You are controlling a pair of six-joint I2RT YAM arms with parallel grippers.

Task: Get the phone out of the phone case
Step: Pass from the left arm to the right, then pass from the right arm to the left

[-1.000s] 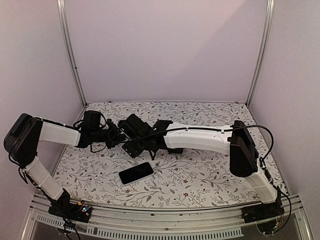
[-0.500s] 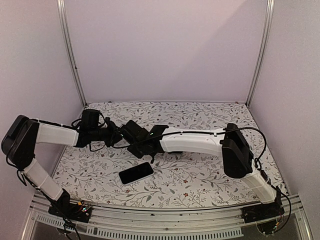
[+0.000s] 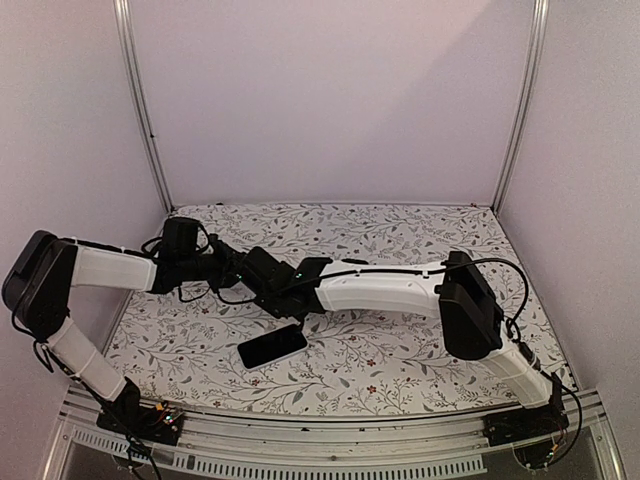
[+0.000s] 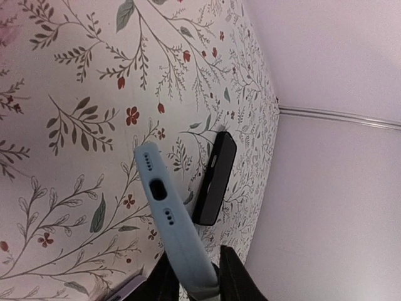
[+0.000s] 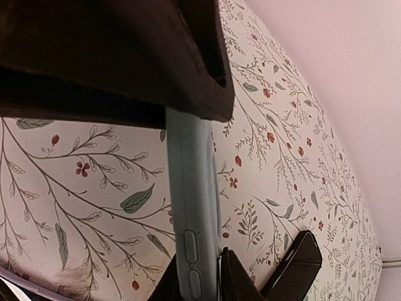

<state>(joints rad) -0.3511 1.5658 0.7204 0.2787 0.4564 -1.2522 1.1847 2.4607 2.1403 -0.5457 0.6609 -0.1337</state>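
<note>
The black phone (image 3: 272, 346) lies bare, screen up, on the floral table, near the front. It also shows in the left wrist view as the phone (image 4: 215, 179) and in the right wrist view as the phone (image 5: 294, 263). The empty light blue phone case (image 3: 247, 271) hangs above the table between both grippers. My right gripper (image 5: 200, 282) is shut on the phone case (image 5: 191, 207) by its button edge. My left gripper (image 4: 199, 282) has the phone case (image 4: 172, 219) between its fingers, with a gap at one finger, so it stands open.
The floral table (image 3: 400, 350) is walled by white panels at the back and sides. The left arm's dark wrist (image 5: 113, 56) fills the top of the right wrist view. Both arms cross the table's middle, meeting left of centre.
My right gripper has closed on the case. My left gripper's jaws have loosened from the case. The phone has not moved.
</note>
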